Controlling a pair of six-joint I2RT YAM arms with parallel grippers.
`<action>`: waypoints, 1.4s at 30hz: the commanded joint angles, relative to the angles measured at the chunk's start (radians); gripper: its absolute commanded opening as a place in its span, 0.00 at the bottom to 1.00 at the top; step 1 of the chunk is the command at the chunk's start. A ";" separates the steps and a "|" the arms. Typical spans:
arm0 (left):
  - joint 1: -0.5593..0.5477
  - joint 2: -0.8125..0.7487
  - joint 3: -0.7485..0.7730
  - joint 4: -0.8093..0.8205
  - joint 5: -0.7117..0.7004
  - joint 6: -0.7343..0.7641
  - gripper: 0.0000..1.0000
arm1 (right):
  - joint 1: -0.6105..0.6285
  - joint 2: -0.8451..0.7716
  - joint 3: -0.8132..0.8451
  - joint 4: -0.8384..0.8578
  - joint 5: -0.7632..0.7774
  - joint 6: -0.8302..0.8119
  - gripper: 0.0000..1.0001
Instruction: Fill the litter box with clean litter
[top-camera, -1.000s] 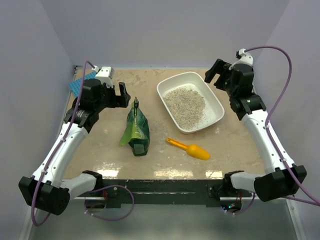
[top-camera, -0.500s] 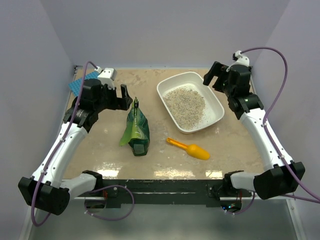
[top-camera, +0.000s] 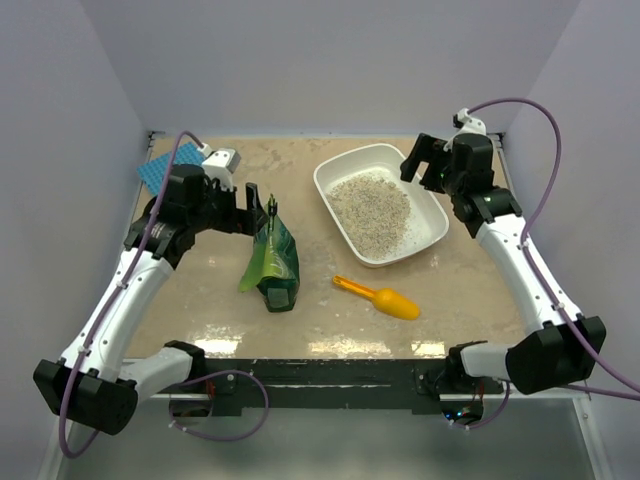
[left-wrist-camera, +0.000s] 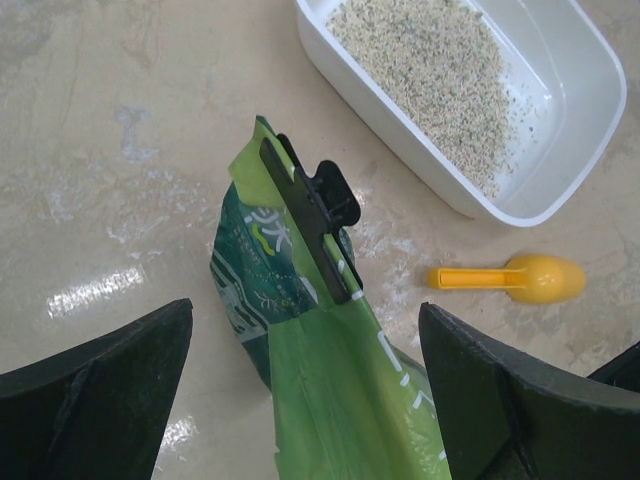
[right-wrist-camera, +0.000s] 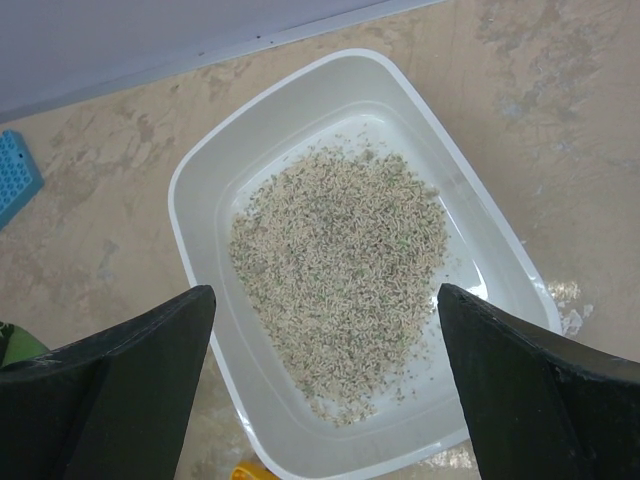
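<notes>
The clean litter (top-camera: 370, 208) is like sand: lots of tiny loose grains that would slip out between fingers, so I think it cannot be picked up by pinching. It has to be poured or scooped. The green bag (top-camera: 272, 260) looks soft and shiny, so it may slide or squash; the folded top by the black clip (left-wrist-camera: 305, 220) looks like the best place to hold it. The litter box (top-camera: 428, 228) looks stiff and light, and its raised rim is the place to hold. The box is white, long and low, with round corners, and it sits at the back right of the table (top-camera: 200, 300). The litter is pale beige-grey and lies in 1 flat heap in the middle of the box, with bare white around it. The left gripper (top-camera: 250, 205) hangs over the bag top with its 2 fingers wide apart, holding nothing. The right gripper (top-camera: 420, 165) hangs over the box, wide too, and holds nothing.
</notes>
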 joint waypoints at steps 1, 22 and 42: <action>-0.028 0.006 -0.044 -0.024 -0.031 -0.035 1.00 | -0.002 0.015 0.008 -0.005 -0.024 -0.014 0.98; -0.379 0.039 -0.121 -0.102 -0.493 -0.276 0.88 | -0.002 0.030 -0.026 -0.015 -0.046 -0.002 0.98; -0.505 0.203 0.090 -0.142 -0.642 -0.071 0.00 | -0.002 -0.024 -0.061 -0.035 -0.024 0.032 0.97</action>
